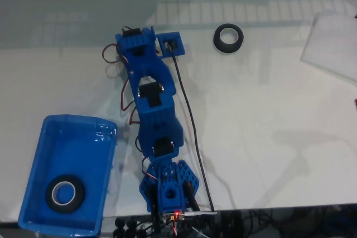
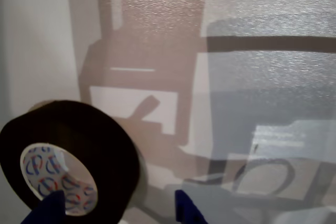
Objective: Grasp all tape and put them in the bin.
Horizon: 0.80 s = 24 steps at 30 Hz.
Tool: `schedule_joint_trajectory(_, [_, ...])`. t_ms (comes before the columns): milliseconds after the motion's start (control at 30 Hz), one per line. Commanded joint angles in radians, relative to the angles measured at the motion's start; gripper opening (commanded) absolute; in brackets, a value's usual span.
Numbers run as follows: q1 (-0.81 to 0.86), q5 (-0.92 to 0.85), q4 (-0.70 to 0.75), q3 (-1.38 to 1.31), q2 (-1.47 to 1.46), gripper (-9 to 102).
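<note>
In the fixed view my blue arm stretches up the table, and its gripper (image 1: 136,40) ends at the upper middle. One black tape roll (image 1: 228,38) lies on the white table to the right of the gripper, apart from it. Another roll (image 1: 65,193) lies flat inside the blue bin (image 1: 39,149) at the lower left. In the wrist view a black roll (image 2: 79,129) with a pale printed core sits at the lower left. The open gripper (image 2: 116,211) has its left fingertip (image 2: 47,211) in front of that roll and its right fingertip (image 2: 186,211) clear of it.
A clear plastic sheet (image 1: 332,43) lies at the upper right. A black cable (image 1: 189,126) runs along the arm to the base at the table's front edge (image 1: 279,207), where loose wires hang. The glossy tabletop carries window reflections.
</note>
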Motion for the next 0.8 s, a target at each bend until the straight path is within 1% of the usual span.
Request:
schedule_joint_trajectory(0, [0.014,-0.014,0.02,-0.109,-0.021,27])
schedule_joint_trajectory(133, [0.017,-0.021,0.061,-0.179,-0.091,27])
schedule_joint_trajectory(300, [0.026,-0.023,0.135,-0.29,-0.181,23])
schedule_joint_trajectory(367, [0.034,-0.014,0.164,-0.333,-0.218,16])
schedule_joint_trajectory(433, [0.04,-0.011,0.181,-0.362,-0.25,0])
schedule_joint_trajectory(600, [0.041,-0.005,0.209,-0.387,-0.282,0])
schedule_joint_trajectory(767, [0.04,0.005,0.209,-0.379,-0.252,0])
